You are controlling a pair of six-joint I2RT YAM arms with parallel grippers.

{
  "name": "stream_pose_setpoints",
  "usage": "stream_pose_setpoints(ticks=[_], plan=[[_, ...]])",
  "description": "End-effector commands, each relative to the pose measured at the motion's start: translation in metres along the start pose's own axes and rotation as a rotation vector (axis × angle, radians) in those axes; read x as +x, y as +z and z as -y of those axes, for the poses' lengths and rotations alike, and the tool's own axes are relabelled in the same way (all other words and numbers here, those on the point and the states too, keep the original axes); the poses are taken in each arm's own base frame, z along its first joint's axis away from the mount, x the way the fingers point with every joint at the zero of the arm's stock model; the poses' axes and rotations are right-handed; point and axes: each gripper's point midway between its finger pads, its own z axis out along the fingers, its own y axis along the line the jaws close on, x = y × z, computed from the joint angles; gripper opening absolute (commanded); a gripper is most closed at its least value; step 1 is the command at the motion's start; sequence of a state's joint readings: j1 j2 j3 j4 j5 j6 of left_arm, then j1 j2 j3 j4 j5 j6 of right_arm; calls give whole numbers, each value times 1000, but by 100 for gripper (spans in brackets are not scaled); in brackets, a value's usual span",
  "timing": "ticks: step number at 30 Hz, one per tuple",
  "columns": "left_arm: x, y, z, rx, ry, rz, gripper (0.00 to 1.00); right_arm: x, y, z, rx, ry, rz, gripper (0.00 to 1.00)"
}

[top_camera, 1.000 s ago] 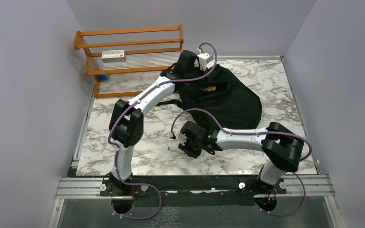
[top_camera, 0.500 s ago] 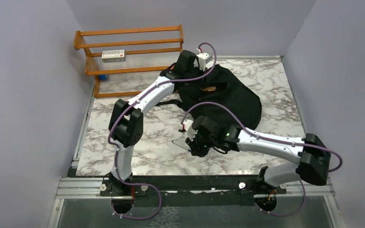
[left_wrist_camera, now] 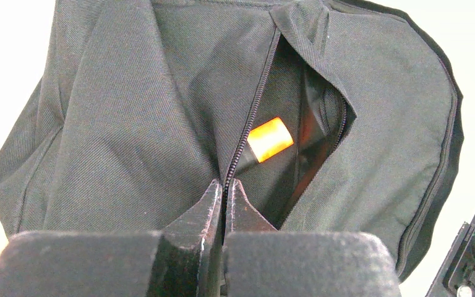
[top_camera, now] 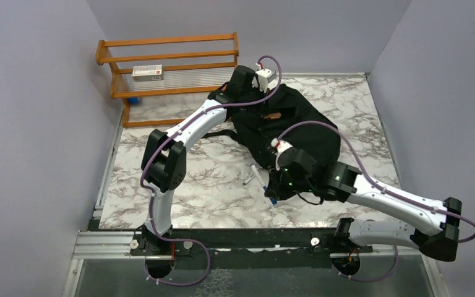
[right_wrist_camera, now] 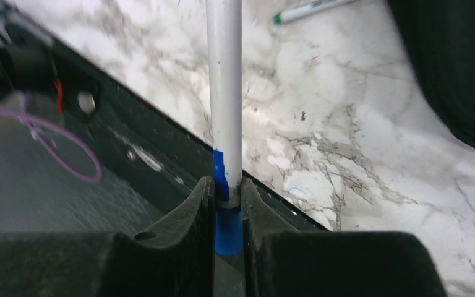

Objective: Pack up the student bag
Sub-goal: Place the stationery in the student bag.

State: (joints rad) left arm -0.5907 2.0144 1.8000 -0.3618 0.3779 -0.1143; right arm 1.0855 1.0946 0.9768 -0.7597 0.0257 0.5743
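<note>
Orange object (left_wrist_camera: 269, 138) half-hidden inside the large black soft fabric backpack (left_wrist_camera: 130, 124); left gripper (left_wrist_camera: 225, 192) jaws pinch its zip edge. Right gripper (right_wrist_camera: 227, 192), jaws clamping a white blue-ended pen (right_wrist_camera: 224, 93), has swung closer.

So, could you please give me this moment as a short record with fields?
left gripper: shut on the zipper edge of the student bag
right gripper: shut on a white marker with a blue end
bag opening: unzipped, an orange item shows inside
table: a green-capped marker lies near the bag
wooden rack: far left, a white box on it
</note>
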Motion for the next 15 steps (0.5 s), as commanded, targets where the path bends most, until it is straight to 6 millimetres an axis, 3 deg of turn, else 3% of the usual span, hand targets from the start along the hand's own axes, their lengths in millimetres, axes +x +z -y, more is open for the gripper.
stream_pose_setpoints(ticks=[1, 7, 10, 15], plan=[[-30, -26, 2, -6, 33, 83, 0, -40, -35, 34, 230, 297, 222, 0], [-27, -25, 1, -10, 35, 76, 0, -79, -38, 60, 221, 458, 280, 0], [-26, -24, 1, -10, 34, 73, 0, -108, -44, 71, 154, 497, 343, 0], [-23, -21, 4, 11, 29, 65, 0, -134, -43, 85, 110, 520, 334, 0]])
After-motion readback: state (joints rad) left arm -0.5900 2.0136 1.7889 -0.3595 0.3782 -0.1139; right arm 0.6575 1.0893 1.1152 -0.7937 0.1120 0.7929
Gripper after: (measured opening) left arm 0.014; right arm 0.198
